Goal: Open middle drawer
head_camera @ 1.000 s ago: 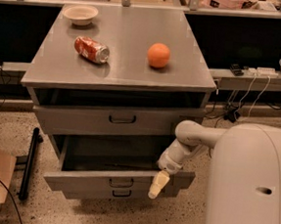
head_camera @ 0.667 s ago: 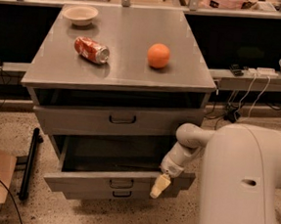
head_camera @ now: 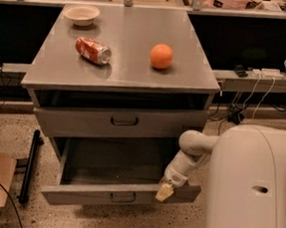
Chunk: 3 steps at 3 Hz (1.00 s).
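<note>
Grey metal table (head_camera: 131, 72) with drawers beneath, filling centre of view. White robot body (head_camera: 256, 191) at lower right, close alongside. Middle drawer (head_camera: 86, 193) standing well out from the cabinet toward the camera, dark interior exposed, apparently empty; long axis of its front panel running left to right across the view. Upper drawer (head_camera: 82, 120) above it, only slightly proud of the frame, dark gap over its front. Single arm (head_camera: 189, 157) reaching down and left from the body to the right part of the open drawer. On the table: pale bowl (head_camera: 81, 14) at far left, red can (head_camera: 92, 50) on its side nearer the front, orange (head_camera: 161, 56) to the right of the can, all apart from one another. Gripper (head_camera: 164, 192) down at the top edge of the middle drawer's front panel, touching or just over it, right of the small black loop handle (head_camera: 123, 197). Opening of the jaws: cannot tell. Handle just left of the gripper along the panel. Judged largely open already; any further travel straight out, square to the panel, toward the camera.
</note>
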Each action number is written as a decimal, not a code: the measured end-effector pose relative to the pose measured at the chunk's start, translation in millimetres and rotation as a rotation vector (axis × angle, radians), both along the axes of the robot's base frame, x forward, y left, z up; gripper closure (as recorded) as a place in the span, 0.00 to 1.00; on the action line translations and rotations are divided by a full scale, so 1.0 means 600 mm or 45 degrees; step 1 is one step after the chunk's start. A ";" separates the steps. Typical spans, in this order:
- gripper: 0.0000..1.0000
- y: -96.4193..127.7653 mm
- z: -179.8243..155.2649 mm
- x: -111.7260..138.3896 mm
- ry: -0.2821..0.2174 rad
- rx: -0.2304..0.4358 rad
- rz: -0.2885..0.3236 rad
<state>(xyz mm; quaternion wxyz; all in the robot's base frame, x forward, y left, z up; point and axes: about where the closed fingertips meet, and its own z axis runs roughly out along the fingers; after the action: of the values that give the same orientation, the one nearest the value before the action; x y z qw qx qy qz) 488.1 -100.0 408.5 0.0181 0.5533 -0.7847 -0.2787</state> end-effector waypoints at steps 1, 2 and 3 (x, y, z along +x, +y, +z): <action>0.72 0.000 0.000 -0.002 0.004 -0.003 -0.002; 0.49 -0.008 -0.003 -0.055 0.060 -0.017 -0.079; 0.25 -0.007 -0.003 -0.050 0.060 -0.017 -0.079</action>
<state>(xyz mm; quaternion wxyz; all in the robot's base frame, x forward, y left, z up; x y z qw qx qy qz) 458.0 -104.4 406.5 0.0316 0.5218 -0.8028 -0.2869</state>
